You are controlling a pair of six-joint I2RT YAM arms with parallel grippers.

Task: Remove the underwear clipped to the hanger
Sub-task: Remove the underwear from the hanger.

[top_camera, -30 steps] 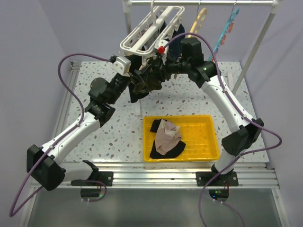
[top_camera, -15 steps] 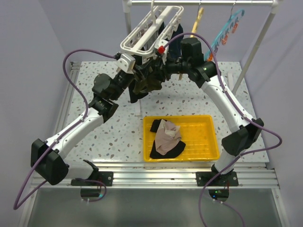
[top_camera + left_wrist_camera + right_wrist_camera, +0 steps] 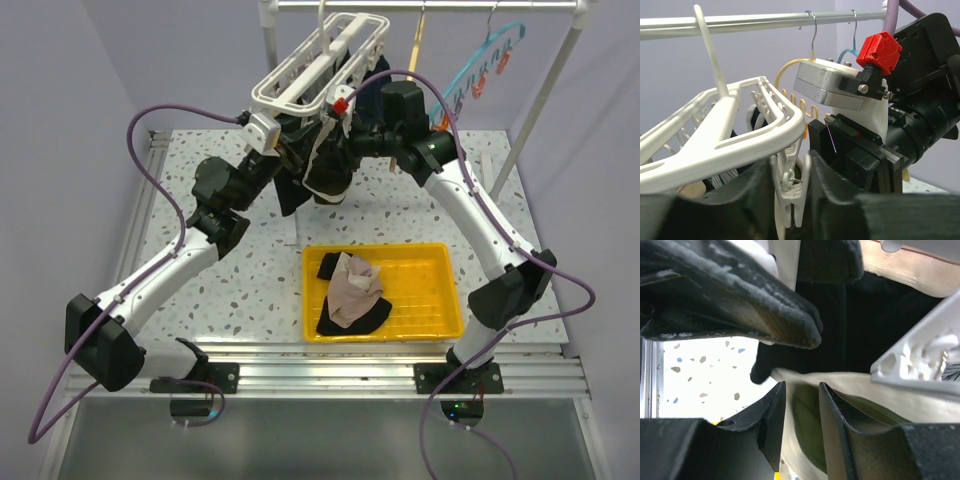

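The top view looks down from above and behind; both wrist views sit close against the white hanger (image 3: 725, 142)

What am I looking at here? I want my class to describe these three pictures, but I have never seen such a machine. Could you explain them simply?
These are two robot arms bolted to a speckled table. One picture looks down from above; the other two come from a camera on each wrist. A white clip hanger hangs from a rail. The left gripper pinches a white clip on it; the right gripper is open at the olive-and-cream underwear hanging beneath. On the table sits a yellow tray with a pale pink piece and a black piece in it.
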